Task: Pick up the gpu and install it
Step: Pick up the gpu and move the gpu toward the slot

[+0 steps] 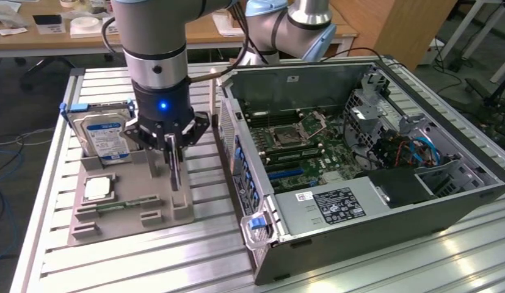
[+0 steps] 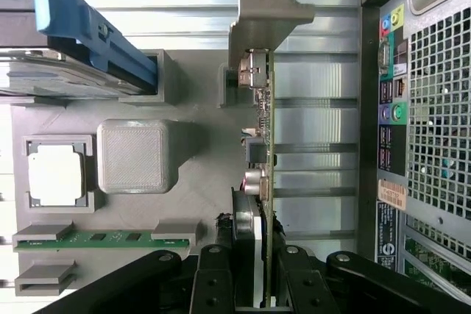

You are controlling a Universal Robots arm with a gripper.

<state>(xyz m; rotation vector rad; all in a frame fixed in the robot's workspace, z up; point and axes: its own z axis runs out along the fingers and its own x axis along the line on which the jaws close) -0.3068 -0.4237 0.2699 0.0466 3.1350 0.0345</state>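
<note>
Gripper (image 2: 254, 273): black, two-fingered, clenched across the faces of the thin dark gpu (image 2: 268, 182).
Gpu place: upright on edge over grey plastic tray (image 2: 199, 196), brownish board edge showing.
Handling: likely light, stiff, fragile; grip bare board, off the fan.

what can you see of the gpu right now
The gpu is a thin card seen edge-on, standing upright over the grey holder tray beside the open computer case. It has a greenish circuit-board edge, silvery connectors along one face and a grey metal bracket at one end. The gripper clamps it from both sides.
</note>
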